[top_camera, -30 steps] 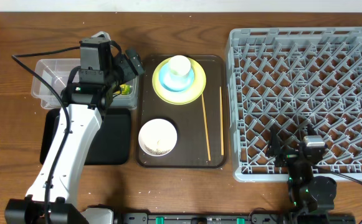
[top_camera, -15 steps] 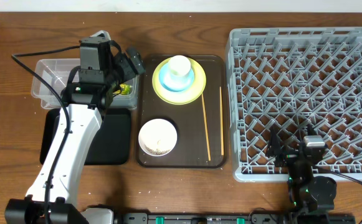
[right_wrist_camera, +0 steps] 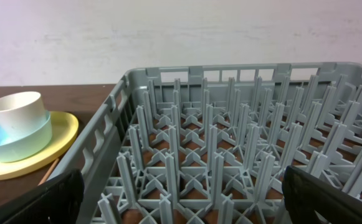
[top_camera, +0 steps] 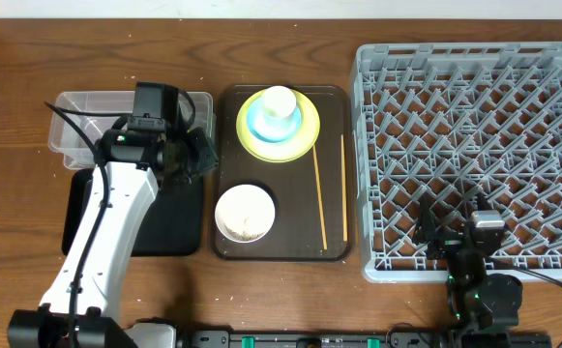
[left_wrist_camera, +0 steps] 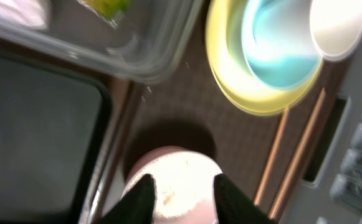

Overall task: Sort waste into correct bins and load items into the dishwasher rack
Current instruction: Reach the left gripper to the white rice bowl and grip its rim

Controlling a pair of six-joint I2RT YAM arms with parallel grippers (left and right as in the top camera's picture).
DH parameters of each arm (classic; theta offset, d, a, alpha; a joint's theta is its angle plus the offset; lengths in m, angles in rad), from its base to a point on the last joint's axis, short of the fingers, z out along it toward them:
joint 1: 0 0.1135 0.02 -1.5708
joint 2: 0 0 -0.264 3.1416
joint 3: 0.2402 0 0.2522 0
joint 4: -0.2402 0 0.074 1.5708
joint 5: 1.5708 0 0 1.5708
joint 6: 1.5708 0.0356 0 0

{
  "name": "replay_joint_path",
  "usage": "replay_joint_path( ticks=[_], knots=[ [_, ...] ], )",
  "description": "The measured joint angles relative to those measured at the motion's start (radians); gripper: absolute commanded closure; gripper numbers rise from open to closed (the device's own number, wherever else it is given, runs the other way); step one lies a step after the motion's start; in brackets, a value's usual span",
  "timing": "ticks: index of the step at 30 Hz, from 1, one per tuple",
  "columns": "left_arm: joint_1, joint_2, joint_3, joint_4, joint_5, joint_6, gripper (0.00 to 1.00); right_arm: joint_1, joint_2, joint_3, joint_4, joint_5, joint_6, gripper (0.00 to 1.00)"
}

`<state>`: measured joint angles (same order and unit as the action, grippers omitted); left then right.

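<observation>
My left gripper (top_camera: pixel 203 155) hangs over the left edge of the brown serving tray (top_camera: pixel 290 246), between the clear tub (top_camera: pixel 87 111) and the white bowl (top_camera: pixel 245 213). Its jaws stand partly narrowed, with a gap and nothing in them. In the left wrist view the white bowl (left_wrist_camera: pixel 177 177) with rice traces lies below my fingertips (left_wrist_camera: pixel 142 199). The snack wrapper (left_wrist_camera: pixel 106 6) and a white tissue (left_wrist_camera: pixel 19 9) lie in the clear tub (left_wrist_camera: pixel 137 56). The white cup (top_camera: pixel 279 101) sits in the blue bowl (top_camera: pixel 261 124) on the yellow plate (top_camera: pixel 305 135). My right gripper (right_wrist_camera: pixel 184 199) is open above the rack (top_camera: pixel 474 159).
Two chopsticks (top_camera: pixel 319 198) lie along the right side of the serving tray. The black tray (top_camera: pixel 174 217) sits in front of the clear tub, partly under my left arm. The rack's near edge (right_wrist_camera: pixel 93 149) rises beside the plate (right_wrist_camera: pixel 56 140).
My left gripper has moved from above the clear tub towards the front and right, to the serving tray's left edge, and its jaws have narrowed. The right arm has not moved.
</observation>
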<state>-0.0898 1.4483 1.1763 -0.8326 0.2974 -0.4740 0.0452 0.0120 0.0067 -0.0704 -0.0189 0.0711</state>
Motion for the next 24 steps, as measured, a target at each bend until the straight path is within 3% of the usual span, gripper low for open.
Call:
replay_joint_path(
  ticks=[3,11,15,18,24],
  knots=[
    [-0.007,-0.011,0.000,-0.068,0.037,0.002,0.75,0.000,0.000,0.000,0.000,0.000,0.000,0.01],
    [-0.165,-0.026,0.000,-0.177,0.037,0.031,0.76,0.000,0.000,0.000,0.000,0.000,0.000,0.01],
    [-0.311,-0.026,0.000,-0.179,-0.035,0.021,0.81,0.000,0.000,0.000,0.000,0.000,0.000,0.01],
    [-0.407,-0.026,0.000,-0.177,-0.119,-0.015,0.93,0.000,0.000,0.000,0.000,0.000,0.000,0.01],
    [-0.567,-0.024,0.000,-0.152,-0.302,-0.072,0.94,0.000,0.000,0.000,0.000,0.000,0.000,0.01]
  ],
)
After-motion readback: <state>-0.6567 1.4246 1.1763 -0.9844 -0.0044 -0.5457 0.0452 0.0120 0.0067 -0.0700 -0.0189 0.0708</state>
